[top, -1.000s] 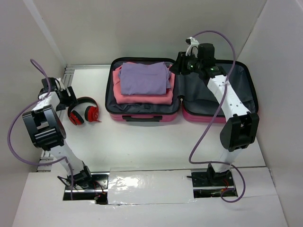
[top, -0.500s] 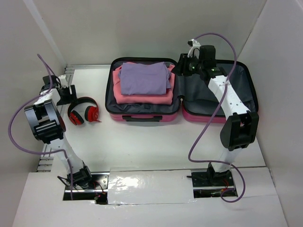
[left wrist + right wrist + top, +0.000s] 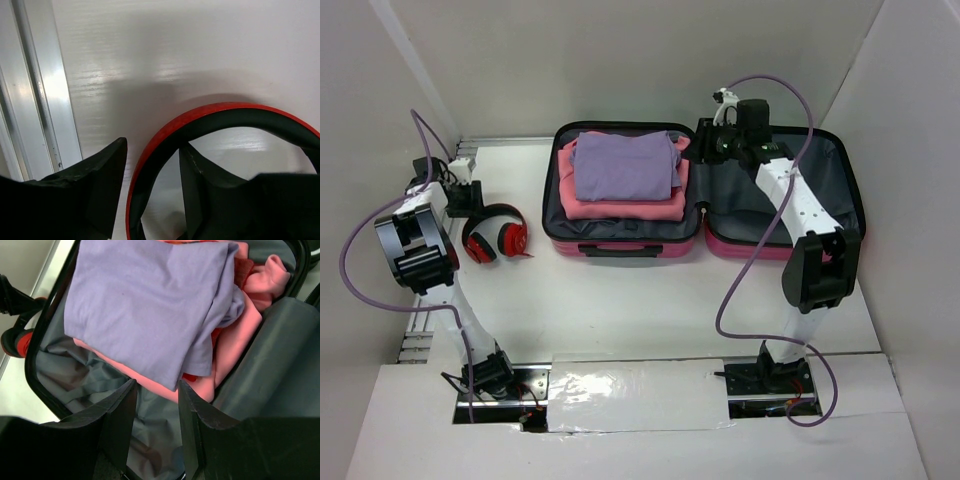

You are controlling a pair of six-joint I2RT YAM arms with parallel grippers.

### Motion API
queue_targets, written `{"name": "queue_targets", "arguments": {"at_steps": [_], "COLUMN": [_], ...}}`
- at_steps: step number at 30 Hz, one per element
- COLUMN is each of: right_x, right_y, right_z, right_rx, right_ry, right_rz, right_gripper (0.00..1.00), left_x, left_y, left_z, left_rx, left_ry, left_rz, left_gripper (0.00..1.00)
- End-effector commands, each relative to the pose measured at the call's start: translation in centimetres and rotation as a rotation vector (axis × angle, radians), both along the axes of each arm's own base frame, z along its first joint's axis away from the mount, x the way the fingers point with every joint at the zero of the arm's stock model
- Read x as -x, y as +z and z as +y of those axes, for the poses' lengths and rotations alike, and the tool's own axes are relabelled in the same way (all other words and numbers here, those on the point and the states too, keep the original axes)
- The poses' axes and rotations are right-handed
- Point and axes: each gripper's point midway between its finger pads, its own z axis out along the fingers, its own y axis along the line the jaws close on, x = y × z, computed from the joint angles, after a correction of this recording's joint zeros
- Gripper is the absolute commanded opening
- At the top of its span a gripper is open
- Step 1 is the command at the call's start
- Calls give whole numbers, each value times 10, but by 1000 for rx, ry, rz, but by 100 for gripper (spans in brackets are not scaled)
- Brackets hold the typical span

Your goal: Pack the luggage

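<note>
White tabletop (image 3: 620,300) and bare white walls surround the arms. The open hard-shell luggage (image 3: 825,185), grey-lined with magenta edges, lies at the back centre with its outer shell mostly hidden. A folded lavender shirt (image 3: 625,165) tops pink garments (image 3: 620,208) in its left half. The left gripper (image 3: 152,145) stands with its fingers apart astride the band of the red-and-black headphones (image 3: 498,238), whose earcups are cut off in the wrist view. The right gripper (image 3: 157,385) hangs parted and empty above the clothes.
</note>
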Motion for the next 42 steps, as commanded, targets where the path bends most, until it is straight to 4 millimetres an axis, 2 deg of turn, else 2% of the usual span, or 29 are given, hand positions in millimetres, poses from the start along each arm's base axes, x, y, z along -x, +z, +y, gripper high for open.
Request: {"name": "queue_targets", "arguments": {"at_steps": [1,5,6,8,9,12,13,15,16,17,20,22,25,26,28,29,30,31,32,33,35,36,37,38,39,40,41,42], "right_x": [-4,-7,-8,-9,-9,-12,-12,-13,-14,-14,-16,-16,-15,-12,-14,-11,-10,-13,-10,-8,-6,-5,-4,0,6,5,10,12], "right_y": [2,4,-2,-4,-1,-7,-7,-7,-7,-7,-8,-2,-1,-2,6,7,15,15,17,22,30,35,41,37,54,56,64,64], "right_z": [-9,-10,-10,-10,-10,-11,-11,-16,-17,-17,-20,-27,-32,-32,-38,-40,-46,-54,-56,-63,-80,-85,-95,-94,-103,-103,-105,-108], "right_rx": [15,19,21,29,29,35,35,35,40,40,44,38,30,24,15,19,5,1,-3,-18,-36,-54,-57,-66,-74,-75,-74,-61], "right_ry": [-23,-31,-31,-27,-27,-35,-35,-44,-54,-54,-76,-101,-116,-120,-144,-154,-173,-206,-219,-242,-287,-306,-325,-331,-365,-365,-375,-386], "right_rz": [-12,-12,-1,3,3,13,13,13,12,12,16,10,16,24,9,5,-2,5,4,9,5,4,-8,8,-44,-53,-73,-78], "right_gripper": [46,46,46,46,46,46,46,46,46,46,46,46,45,45,45,43,43,42,42,42,42,42,42,44,47,47,52,54], "left_x": [2,7,8,4,7,5,5,5,5,4,2,-5,-6,-5,-4,-1,0,-2,0,5,7,13,16,13,15,15,15,15], "left_y": [-7,-15,-19,-16,-22,-27,-27,-29,-29,-24,-4,32,73,97,127,159,172,196,209,242,272,299,310,324,345,345,356,356], "left_z": [0,-2,-6,-8,-9,-12,-12,-12,-12,-11,-14,-12,-12,-10,-6,-4,-10,-9,-15,-27,-47,-58,-70,-92,-122,-123,-152,-168], "left_rx": [-6,-9,10,19,29,42,42,47,47,41,38,11,-27,-66,-120,-165,-179,-204,-216,-236,-263,-285,-285,-292,-296,-285,-281,-278], "left_ry": [-69,-91,-115,-135,-135,-154,-154,-154,-154,-155,-172,-177,-198,-191,-175,-166,-174,-167,-175,-200,-235,-244,-270,-316,-362,-355,-398,-424], "left_rz": [10,33,37,26,43,41,41,50,50,40,7,-53,-113,-152,-198,-253,-278,-331,-357,-426,-495,-558,-585,-635,-700,-700,-746,-760], "left_gripper": [58,58,58,58,51,42,30,21,15,3,2,0,0,0,0,0,0,0,0,0,0,0,0,0,0,0,0,0]}}
